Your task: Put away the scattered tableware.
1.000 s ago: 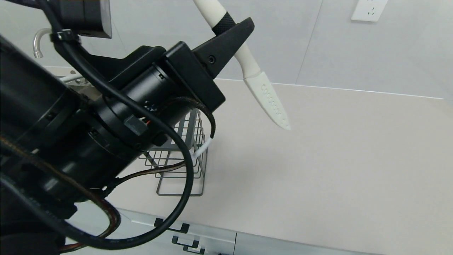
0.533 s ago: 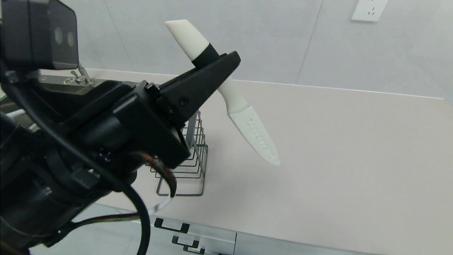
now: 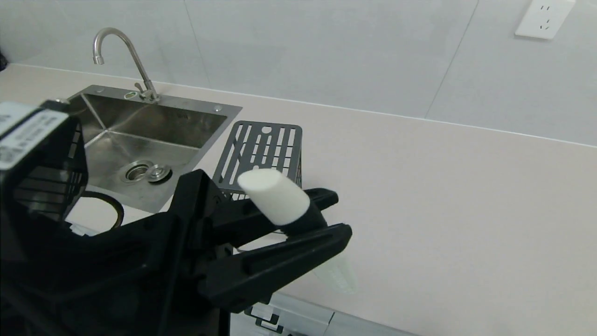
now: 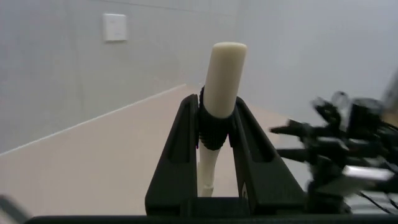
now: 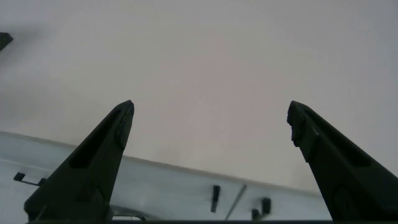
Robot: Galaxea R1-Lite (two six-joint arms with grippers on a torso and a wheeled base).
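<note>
A white knife (image 3: 273, 196) with a black band on its handle is held by my left gripper (image 3: 326, 214), which is shut on the band. The handle end points up toward the camera and the blade (image 3: 338, 275) hangs down over the front of the beige counter (image 3: 443, 196). In the left wrist view the knife (image 4: 222, 74) stands upright between the fingers of the left gripper (image 4: 215, 115). A grey metal cutlery rack (image 3: 263, 149) stands just behind the held knife, beside the sink. My right gripper (image 5: 211, 118) is open over bare counter, nothing between its fingers.
A steel sink (image 3: 154, 126) with a curved faucet (image 3: 121, 51) lies at the back left. A wall socket (image 3: 543, 18) is at the top right. Drawer handles (image 3: 261, 317) show under the counter's front edge (image 5: 186, 171).
The head camera has shifted, bringing the sink into view. My left arm has come down, and the knife now stands steeper, handle end toward the camera, still gripped.
</note>
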